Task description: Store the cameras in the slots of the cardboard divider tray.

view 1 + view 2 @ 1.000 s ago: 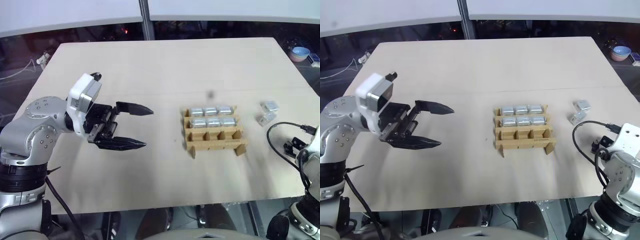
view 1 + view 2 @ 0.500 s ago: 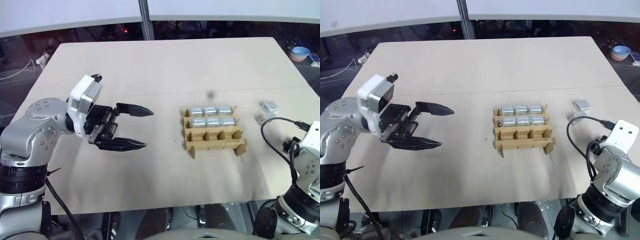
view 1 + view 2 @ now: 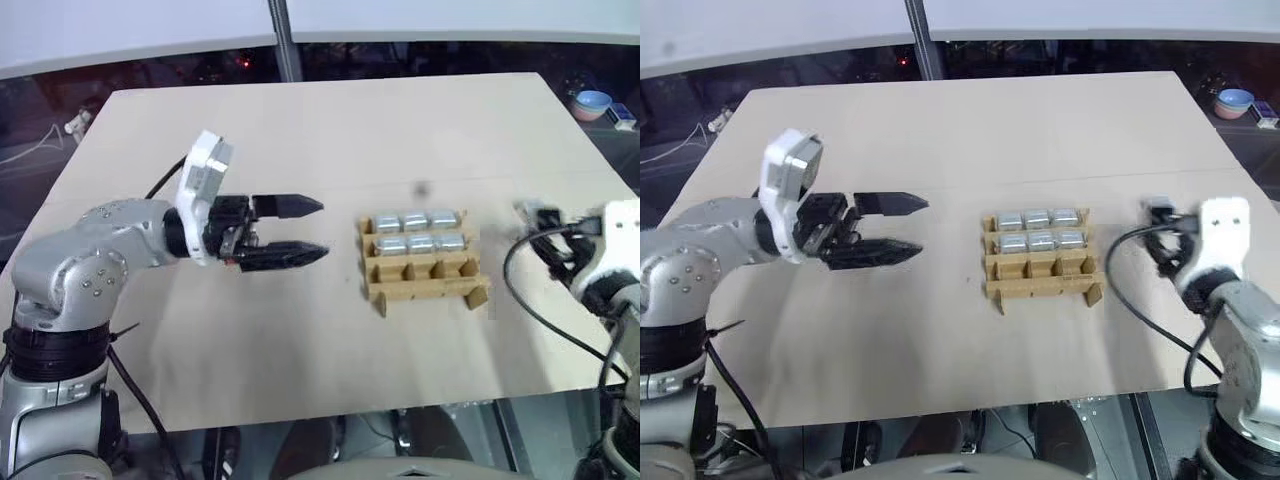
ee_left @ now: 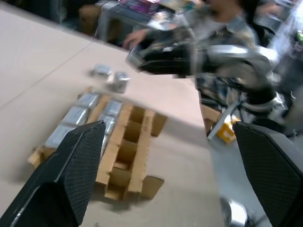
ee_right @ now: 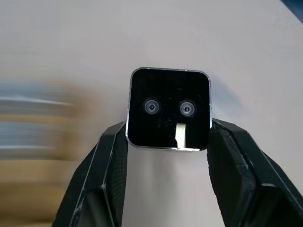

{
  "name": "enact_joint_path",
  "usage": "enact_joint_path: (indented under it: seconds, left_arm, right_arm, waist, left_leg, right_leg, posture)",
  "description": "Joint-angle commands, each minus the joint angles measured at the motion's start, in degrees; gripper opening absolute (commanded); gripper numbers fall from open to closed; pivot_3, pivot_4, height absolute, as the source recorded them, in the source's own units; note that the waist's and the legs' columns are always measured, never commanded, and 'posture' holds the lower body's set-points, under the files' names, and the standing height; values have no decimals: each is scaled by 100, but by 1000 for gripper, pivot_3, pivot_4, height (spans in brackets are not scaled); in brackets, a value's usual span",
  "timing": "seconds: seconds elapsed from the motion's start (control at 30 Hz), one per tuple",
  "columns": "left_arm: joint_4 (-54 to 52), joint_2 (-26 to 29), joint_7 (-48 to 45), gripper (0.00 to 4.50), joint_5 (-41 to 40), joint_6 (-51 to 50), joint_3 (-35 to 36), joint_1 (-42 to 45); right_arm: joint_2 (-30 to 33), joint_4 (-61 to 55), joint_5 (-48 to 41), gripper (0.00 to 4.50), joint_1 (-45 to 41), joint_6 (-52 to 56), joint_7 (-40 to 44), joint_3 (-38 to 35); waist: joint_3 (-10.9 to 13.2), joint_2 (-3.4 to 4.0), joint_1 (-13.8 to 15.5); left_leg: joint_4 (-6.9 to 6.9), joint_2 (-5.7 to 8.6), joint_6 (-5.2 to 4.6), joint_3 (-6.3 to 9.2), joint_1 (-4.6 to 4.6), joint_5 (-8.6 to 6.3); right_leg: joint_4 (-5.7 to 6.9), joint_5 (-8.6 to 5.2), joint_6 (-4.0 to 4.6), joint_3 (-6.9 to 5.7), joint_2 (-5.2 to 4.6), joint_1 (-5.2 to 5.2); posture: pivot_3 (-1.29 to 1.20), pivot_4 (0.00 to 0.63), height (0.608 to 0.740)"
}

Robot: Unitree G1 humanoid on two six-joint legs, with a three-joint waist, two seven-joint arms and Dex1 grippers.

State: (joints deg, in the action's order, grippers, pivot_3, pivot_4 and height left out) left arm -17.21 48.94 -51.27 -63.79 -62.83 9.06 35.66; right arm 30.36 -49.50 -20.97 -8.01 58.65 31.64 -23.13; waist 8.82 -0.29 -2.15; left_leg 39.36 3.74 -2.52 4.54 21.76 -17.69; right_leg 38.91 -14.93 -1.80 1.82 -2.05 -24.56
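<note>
The right gripper (image 5: 168,142) is seen clamped on a camera (image 5: 169,109), the two black fingers (image 5: 111,163) pressed against its opposite sides and its dark glass face, with two small lenses, turned toward the wrist view. In the eye views that arm is held above the table's (image 3: 300,130) right side, cable looped beneath it. From there the cardboard divider tray (image 3: 425,262) is found toward the robot's left, near but clearly apart. Its far and middle rows are filled with silver-grey cameras (image 3: 420,232), three across each; the near row of three slots is seen empty. The rows are laid across the robot's front, so the tray's long line runs left to right, and the empty slots lie on the side nearest the robot. More loose cameras (image 4: 110,78) are made out in the left wrist view, on the table beyond the tray, toward the right arm.

On the other side the left gripper (image 3: 312,229) is held with its fingers spread wide and nothing between them, pointing across the table toward the tray, well short of it. The right arm is judged the nearer to the tray. A short carry leftward and a descent over a near-row slot is what the next move appears to call for.
</note>
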Motion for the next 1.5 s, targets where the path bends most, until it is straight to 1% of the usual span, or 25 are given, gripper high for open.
enact_joint_path:
  seconds: [0.03, 0.1, 0.17, 0.3, 0.47, 0.57, 0.7, 0.73, 0.8, 0.87, 0.9, 0.93, 1.0, 1.07, 1.13, 1.17, 1.2, 1.27, 1.33, 1.4, 1.5]
  left_arm:
    - [549, -430, 1172, 4500, -1188, -1234, -62, 829]
    - [745, -803, 1622, 4500, -1423, -1409, -103, 1048]
    - [880, -1078, 2080, 4500, -1494, -1655, -214, 1132]
    - [1311, -1522, 2944, 4500, -2254, -1914, -199, 1329]
    - [1449, -1669, 3680, 4500, -2758, -1868, -274, 1371]
    - [1405, -1649, 3831, 4500, -2865, -1869, -320, 1354]
    - [1456, -1622, 4047, 3520, -3116, -1844, -367, 1328]
    - [1431, -1605, 4067, 2997, -3139, -1841, -388, 1316]
    - [1430, -1574, 4121, 2312, -3238, -1825, -435, 1302]
    - [1448, -1576, 4161, 1446, -3263, -1759, -441, 1314]
    - [1475, -1564, 4175, 1223, -3299, -1745, -454, 1337]
    - [1484, -1551, 4164, 785, -3296, -1736, -465, 1364]
    - [1471, -1527, 4038, 727, -3199, -1747, -479, 1434]
    - [1502, -1526, 3807, 727, -2968, -1718, -478, 1573]
    - [1566, -1517, 3571, 727, -2774, -1708, -485, 1705]
    - [1367, -1369, 3200, 727, -2242, -1558, -691, 1788]
    - [1146, -1222, 2759, 727, -1776, -1425, -930, 1830]
    - [643, -827, 1749, 727, -649, -844, -1645, 1832]
    - [342, -472, 745, 727, 372, -111, -2396, 1768]
    - [420, -430, 159, 727, 1059, 363, -2860, 1819]
    - [645, -550, -584, 727, 1833, 910, -3360, 2003]
  right_arm:
    - [807, -87, 189, 1889, -195, -1602, 917, 860]
    - [1081, 128, 272, 1889, -412, -2279, 1275, 1343]
    - [1200, 417, 477, 1889, -710, -2956, 1473, 1781]
    - [1232, 869, 701, 1889, -1273, -3676, 1704, 2391]
    - [1233, 1124, 1014, 1889, -1602, -4225, 1789, 2796]
    - [1204, 1208, 1103, 1889, -1706, -4371, 1789, 2890]
    - [1181, 1234, 1149, 1889, -1782, -4416, 1771, 2920]
    - [1177, 1233, 1160, 1889, -1789, -4426, 1766, 2922]
    - [1173, 1221, 1155, 1889, -1787, -4428, 1755, 2911]
    - [1173, 1196, 1122, 1889, -1774, -4416, 1765, 2902]
    - [1170, 1179, 1096, 1889, -1768, -4397, 1768, 2901]
    - [1161, 1170, 1056, 1889, -1768, -4344, 1765, 2896]
    - [1099, 1139, 605, 1889, -1749, -3954, 1818, 2799]
    - [1096, 1203, 421, 2894, -1685, -3795, 1796, 2627]
    - [1165, 1261, 336, 3804, -1596, -3758, 1823, 2507]
    - [1224, 1394, 249, 4170, -1380, -3767, 1844, 2272]
    - [1293, 1549, 201, 4406, -1157, -3821, 1875, 2031]
    - [1442, 1959, -11, 4406, -772, -3910, 2037, 1466]
    - [1735, 2299, -505, 4406, -464, -3882, 2658, 1028]
    - [1946, 2473, -928, 4406, -310, -3740, 3019, 696]
    - [2305, 2447, -1061, 4406, -133, -3793, 3401, 526]
  waist:
    - [-1, -4, 5]
    - [-1, -7, 15]
    - [-1, -9, 2]
    - [0, -11, 4]
    - [0, -11, 30]
    - [0, -11, 54]
    - [0, -11, 99]
    - [0, -11, 112]
    - [0, -11, 133]
    - [0, -11, 139]
    - [0, -11, 140]
    - [0, -11, 141]
    - [0, -11, 141]
    - [0, -11, 141]
    - [0, -11, 149]
    - [0, -12, 160]
    - [-1, -14, 178]
    - [-1, -14, 179]
    - [0, -11, 180]
    - [1, -8, 176]
    - [2, -7, 145]
  left_leg:
    - [4, 2, 0, 1, 0, 0]
    - [13, 7, 0, 1, -5, 0]
    - [15, 7, 1, 3, -4, 0]
    - [15, 5, 5, 4, 9, 3]
    - [17, 6, 5, 4, 11, 3]
    - [18, 7, 6, 5, 11, 3]
    - [18, 7, 6, 5, 11, 3]
    - [18, 7, 6, 5, 11, 3]
    - [18, 7, 6, 6, 11, 3]
    - [18, 7, 6, 6, 12, 3]
    - [19, 8, 6, 6, 11, 3]
    - [18, 8, 6, 5, 11, 3]
    - [18, 8, 6, 6, 11, 3]
    - [18, 8, 6, 6, 11, 3]
    - [19, 8, 6, 8, 14, 3]
    - [19, 8, 6, 8, 14, 3]
    - [19, 10, 6, 8, 15, 3]
    - [17, 13, 6, 10, 18, 3]
    - [11, 17, 6, 3, 17, 3]
    - [6, 16, 6, -2, 14, 3]
    - [5, 6, 6, -1, 13, 4]
  right_leg:
    - [-1, 0, 0, -2, -2, 4]
    - [0, 0, -1, -4, -9, 12]
    - [0, 1, -1, -4, -9, 11]
    - [7, 1, 0, -1, -7, -11]
    - [3, 1, 1, 0, -10, -12]
    - [3, 1, 1, -1, -10, -12]
    - [3, 1, 1, 0, -10, -12]
    - [3, 1, 1, -1, -10, -12]
    - [3, 1, 1, -2, -10, -12]
    - [2, 1, 1, -1, -10, -12]
    - [2, 1, 1, -1, -10, -12]
    - [2, 1, 1, -1, -10, -11]
    - [2, 1, 1, -2, -10, -11]
    - [3, 2, 1, -2, -10, -11]
    - [1, 2, 2, -4, -10, -11]
    - [1, 2, 2, -5, -11, -11]
    - [0, 2, 1, -6, -12, -11]
    - [-6, 2, 1, -9, -15, -9]
    - [-9, 2, 2, -3, -17, -9]
    - [-9, 1, 2, 0, -16, -8]
    - [-5, 1, 3, 0, -8, -9]
  posture:
    - [0, 150, 740]
    - [0, 150, 740]
    - [0, 150, 740]
    - [0, 150, 740]
    - [0, 150, 740]
    - [0, 150, 740]
    - [0, 150, 740]
    - [0, 150, 740]
    - [0, 150, 740]
    - [0, 150, 740]
    - [0, 150, 740]
    - [0, 150, 740]
    - [0, 150, 740]
    - [0, 150, 740]
    - [0, 150, 740]
    - [0, 150, 740]
    - [0, 150, 740]
    - [0, 150, 740]
    - [0, 150, 740]
    - [0, 150, 740]
    - [0, 150, 740]
